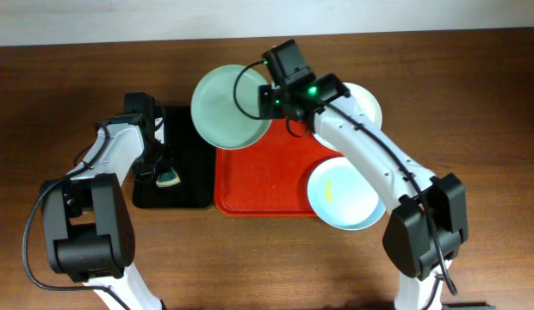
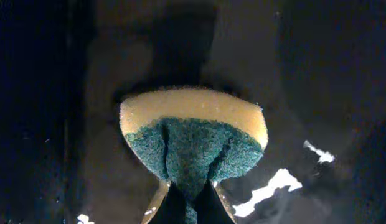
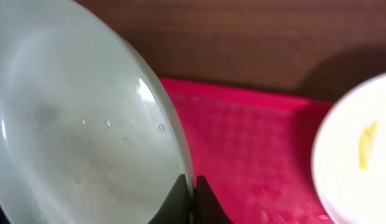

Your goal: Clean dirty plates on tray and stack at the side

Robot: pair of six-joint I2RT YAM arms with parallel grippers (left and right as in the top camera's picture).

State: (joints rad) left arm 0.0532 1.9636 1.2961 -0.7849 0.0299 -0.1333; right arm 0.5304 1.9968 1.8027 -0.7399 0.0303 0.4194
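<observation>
Claw status: left claw (image 2: 190, 208) is clamped on a yellow-and-green sponge (image 2: 193, 134), green scrub side pinched between the jaws, over the black tray (image 1: 194, 185). Just right of that, the mint plate (image 1: 224, 108) is off the surface, over the back-left corner of the red tray (image 1: 267, 181) and the table behind it. A few droplets sit on its face. Right claw (image 3: 190, 193) is closed on that plate's right rim. White plate (image 1: 369, 105) sits at the red tray's back-right corner, mostly under the right arm. Blue plate (image 1: 344, 196) lies on the front-right corner, overhanging the rim, with a yellow smear (image 1: 329, 189) on it.
</observation>
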